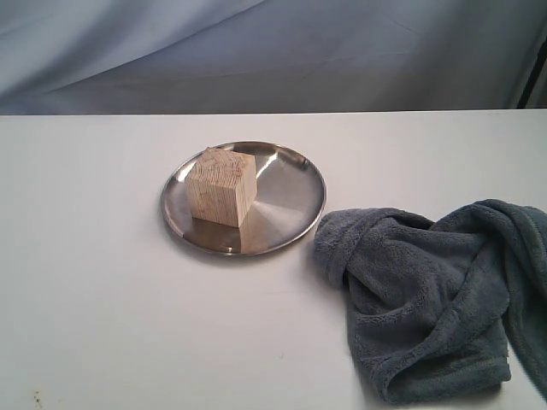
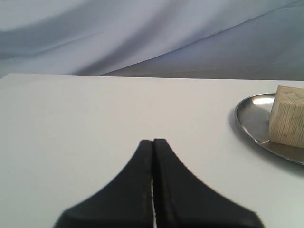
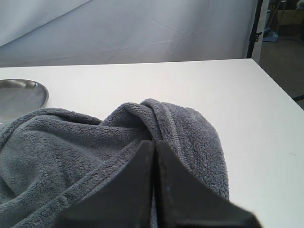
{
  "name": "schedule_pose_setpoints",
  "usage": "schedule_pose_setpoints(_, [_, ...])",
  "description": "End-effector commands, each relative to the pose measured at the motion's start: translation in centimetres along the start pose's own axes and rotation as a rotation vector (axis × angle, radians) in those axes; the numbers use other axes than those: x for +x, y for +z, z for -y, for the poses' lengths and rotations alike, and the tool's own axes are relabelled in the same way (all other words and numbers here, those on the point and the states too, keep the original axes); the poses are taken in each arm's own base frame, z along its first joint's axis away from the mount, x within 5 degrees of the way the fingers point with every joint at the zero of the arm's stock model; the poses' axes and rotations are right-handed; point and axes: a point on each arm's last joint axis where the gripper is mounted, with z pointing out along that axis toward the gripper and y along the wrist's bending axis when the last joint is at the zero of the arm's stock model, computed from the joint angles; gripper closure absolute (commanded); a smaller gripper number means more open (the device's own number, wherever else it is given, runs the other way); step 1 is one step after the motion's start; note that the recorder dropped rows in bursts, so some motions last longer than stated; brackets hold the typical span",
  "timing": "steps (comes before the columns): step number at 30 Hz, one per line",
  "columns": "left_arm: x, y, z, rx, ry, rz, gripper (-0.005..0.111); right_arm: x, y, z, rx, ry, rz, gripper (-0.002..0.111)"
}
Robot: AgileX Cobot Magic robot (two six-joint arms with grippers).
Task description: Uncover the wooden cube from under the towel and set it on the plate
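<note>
white table [image 1: 102, 282] | grey-blue draped backdrop [image 1: 256, 51] | soft light

White table [image 1: 102, 282] carries a steel plate [image 1: 289, 198] and a crumpled grey-blue towel [image 1: 427, 290].

The round, shiny plate sits flat on the matte tabletop a little left of centre, toward the far side. The thick, fluffy towel lies bunched in heavy folds at the near right, its left fold just beside the plate's near-right rim; whether the two touch cannot be told. The towel's right side runs out of the exterior view. A few small dark specks [image 1: 36, 397] mark the surface at the near left corner.
</note>
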Motion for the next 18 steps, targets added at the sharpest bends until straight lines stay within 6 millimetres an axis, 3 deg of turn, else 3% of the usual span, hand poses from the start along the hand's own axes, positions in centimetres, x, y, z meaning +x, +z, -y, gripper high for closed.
schedule_pose_setpoints(1, [0.08,0.01,-0.01,-0.002,0.022,0.002,0.107,0.15,-0.05,0.03,-0.001,0.009,-0.008,0.105])
schedule_pose_setpoints(10, [0.08,0.01,-0.01,-0.002,0.149,0.002,0.107,0.15,-0.05,0.03,-0.001,0.009,-0.008,0.105])
schedule_pose_setpoints(18, [0.08,0.01,-0.01,-0.002,0.150,0.002,0.107,0.15,-0.05,0.03,-0.001,0.009,-0.008,0.105])
